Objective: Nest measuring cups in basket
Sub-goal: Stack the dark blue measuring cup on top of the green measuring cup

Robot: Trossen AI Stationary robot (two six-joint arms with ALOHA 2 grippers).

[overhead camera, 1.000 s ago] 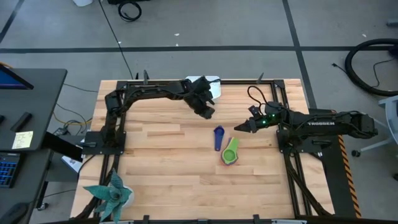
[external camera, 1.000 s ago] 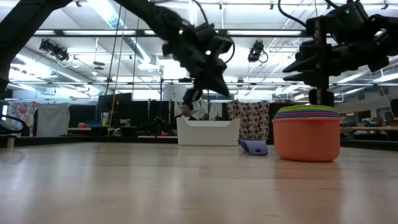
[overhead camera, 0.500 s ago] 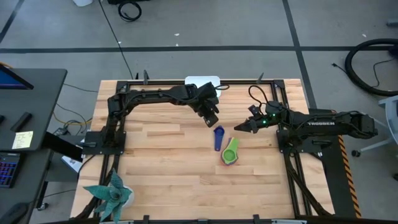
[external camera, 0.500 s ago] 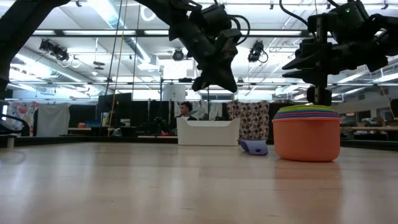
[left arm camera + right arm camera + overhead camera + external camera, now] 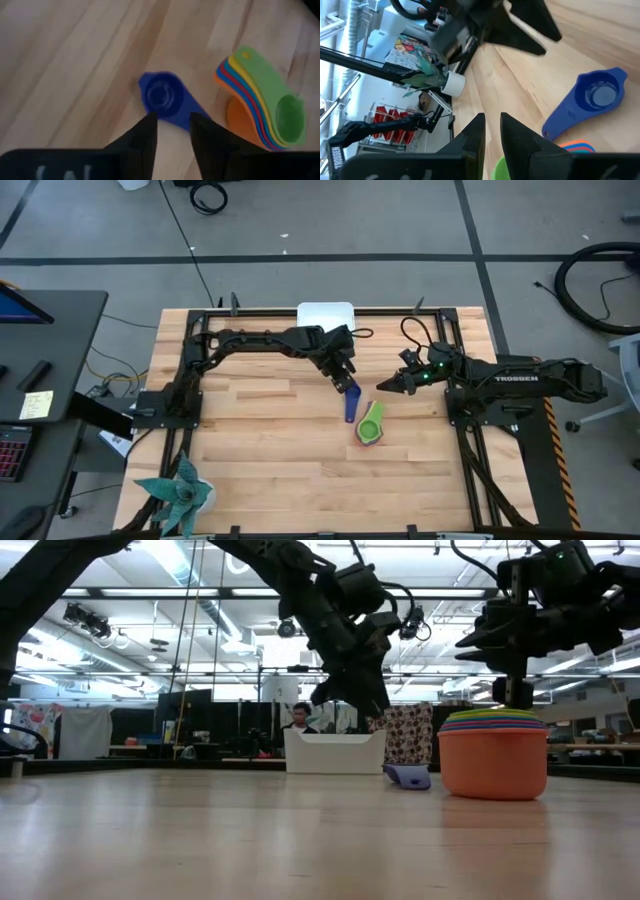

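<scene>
left gripper (image 5: 349,386) swung from basket (image 5: 326,312) to dark blue cup (image 5: 351,402) | fingers apart | right gripper (image 5: 382,386) narrowly apart, idle

"TROSSEN" on right arm (image 5: 520,378)

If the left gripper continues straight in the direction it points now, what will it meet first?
Probably the dark blue measuring cup. In the wrist view it lies directly ahead of the left gripper, whose fingers stand apart above the cup's handle. The nested stack of cups sits off to one side. How much height remains is unclear.
</scene>
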